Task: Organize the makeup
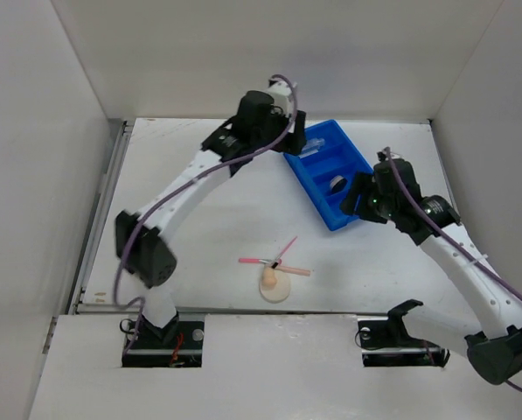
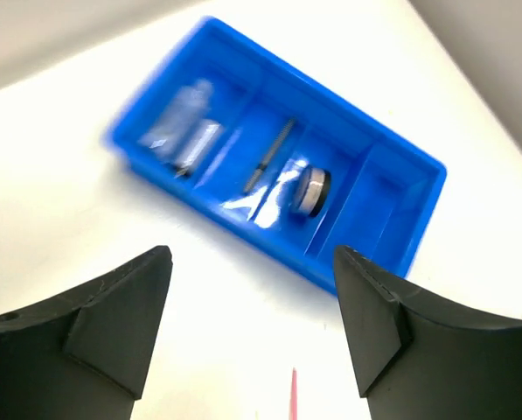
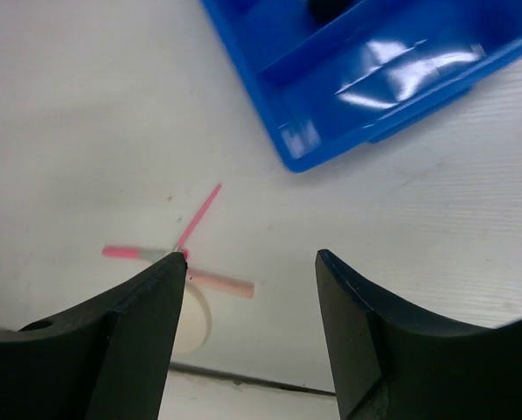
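The blue tray (image 1: 352, 162) sits at the back right. In the left wrist view the tray (image 2: 400, 219) holds a clear tube (image 2: 186, 131) in one end compartment, and a thin dark pencil (image 2: 269, 156) and a black round compact (image 2: 311, 188) in separate middle ones. Thin pink sticks (image 1: 274, 261) lie crossed on the table by the beige puff (image 1: 278, 290) and the peach sponge (image 1: 267, 280). They also show in the right wrist view: sticks (image 3: 199, 214) and puff (image 3: 195, 319). My left gripper (image 1: 291, 140) (image 2: 252, 255) is open and empty beside the tray. My right gripper (image 1: 358, 199) (image 3: 250, 258) is open and empty near the tray's near corner.
White walls close in the table on the left, back and right. A dark seam (image 3: 243, 378) marks the table's near edge just past the puff. The tray's fourth compartment (image 2: 379, 197) holds nothing.
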Tool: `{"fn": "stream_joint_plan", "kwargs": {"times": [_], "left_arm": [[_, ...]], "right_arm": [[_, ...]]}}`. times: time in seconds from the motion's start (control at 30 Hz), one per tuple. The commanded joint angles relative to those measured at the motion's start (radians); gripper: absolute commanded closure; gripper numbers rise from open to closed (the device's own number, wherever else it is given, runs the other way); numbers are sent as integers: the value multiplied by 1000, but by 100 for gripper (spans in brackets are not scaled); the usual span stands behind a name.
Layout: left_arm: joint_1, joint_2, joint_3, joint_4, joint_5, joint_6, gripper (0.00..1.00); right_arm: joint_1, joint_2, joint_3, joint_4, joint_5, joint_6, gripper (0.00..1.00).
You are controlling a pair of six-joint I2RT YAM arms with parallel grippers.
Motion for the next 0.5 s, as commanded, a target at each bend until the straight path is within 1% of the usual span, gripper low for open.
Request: {"fn": "stream_joint_plan", "kwargs": {"times": [0.0, 0.03, 0.07, 0.1, 0.13, 0.17, 0.2, 0.23, 0.27, 0.3, 0.33, 0.37, 0.4, 0.47], "left_arm": [[3, -250, -153, -115, -261, -71, 29], [17, -325, -177, -226, -329, -103, 27], [17, -356, -211, -291, -442, -140, 27], [26, -384, -227, -354, -489, -177, 27], [26, -439, -243, -412, -535, -250, 27], [26, -468, -291, -505, -616, -287, 26], [26, -531, -322, -558, -636, -342, 26], [26, -532, -355, -559, -645, -343, 26], [35, -597, -386, -583, -659, -376, 26], [35, -631, -449, -583, -668, -386, 26], [35, -704, -505, -583, -658, -398, 26], [35, -705, -506, -583, -658, -398, 26], [35, -735, -517, -592, -658, -398, 26], [35, -746, -527, -601, -658, -398, 26]], "right_arm": [[119, 22, -15, 86, -37, -20, 33], [155, 48, -24, 86, -25, -5, 32], [191, 67, -24, 109, -15, 15, 31], [262, 89, -38, 109, -6, 15, 30], [299, 138, -47, 126, -6, 27, 30], [332, 163, -47, 152, -6, 27, 29], [403, 207, -59, 169, -15, 27, 29], [438, 208, -59, 189, -26, 27, 29], [472, 241, -70, 207, -26, 27, 25], [501, 255, -70, 256, -49, 27, 22], [577, 315, -85, 302, -161, 12, 15], [578, 315, -85, 303, -163, 12, 15], [601, 361, -85, 313, -163, 12, 15], [670, 402, -64, 327, -163, 12, 15]]}}
